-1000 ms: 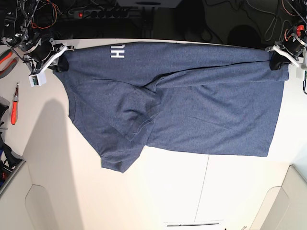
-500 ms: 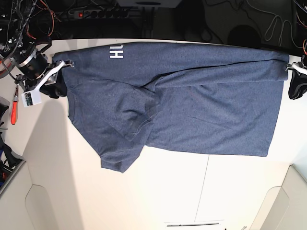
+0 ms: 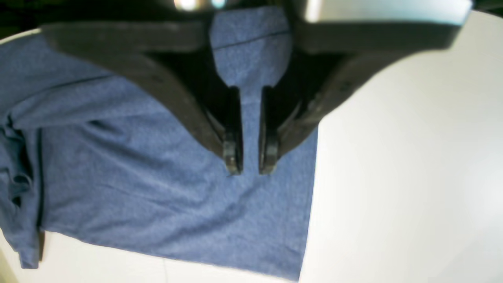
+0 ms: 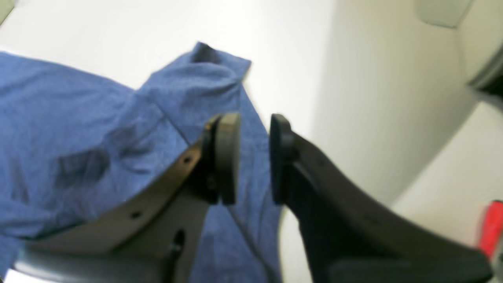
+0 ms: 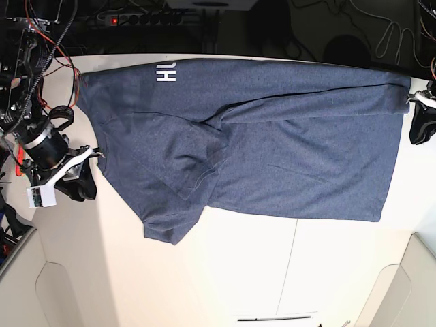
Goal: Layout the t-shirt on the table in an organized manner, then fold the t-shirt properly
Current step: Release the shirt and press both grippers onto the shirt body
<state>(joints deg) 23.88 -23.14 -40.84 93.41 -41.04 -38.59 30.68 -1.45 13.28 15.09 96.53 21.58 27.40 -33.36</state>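
The t-shirt (image 5: pixel 259 136) lay across the worktop (image 5: pixel 231 272), bunched at its middle, one sleeve trailing toward seven o'clock. Soft heathered cotton, it looked light and limp, likely to sag and crease; corners and hems seemed the best places to pinch. The left gripper (image 3: pixel 250 157) at three o'clock and the right gripper (image 4: pixel 253 157) at nine o'clock had fingers slightly apart, holding nothing.
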